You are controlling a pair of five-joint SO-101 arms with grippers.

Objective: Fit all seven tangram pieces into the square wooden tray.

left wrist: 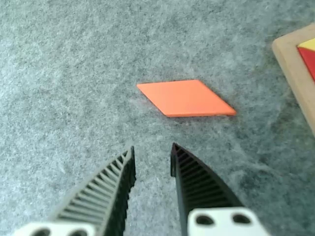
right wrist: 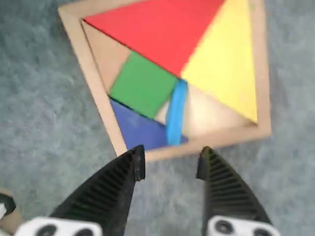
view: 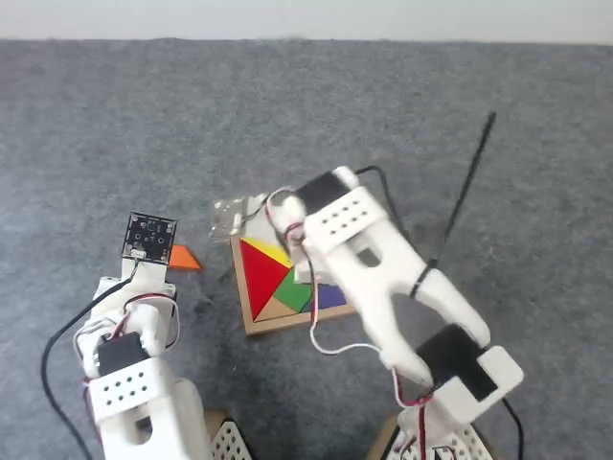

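left gripper [left wrist: 152, 152], jaws apart, lines up on the orange parallelogram [left wrist: 186, 98] lying on the carpet [left wrist: 74, 59] beside the wooden tray [right wrist: 92, 73]; right gripper [right wrist: 170, 157], jaws spread, hangs over the tray's edge, where a light-blue piece [right wrist: 176, 113] seems tilted, perhaps unseated

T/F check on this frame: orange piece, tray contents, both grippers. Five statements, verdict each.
1. The orange parallelogram lies on the carpet, outside the tray. True.
2. The left gripper is shut on it. False: it is open and empty, and the piece lies ahead of its fingertips.
3. The green square sits in the tray. True.
4. The tray is full. False: part of its floor is uncovered beside the green square.
5. The right gripper holds the red triangle. False: it is open and empty, and the triangle lies in the tray.
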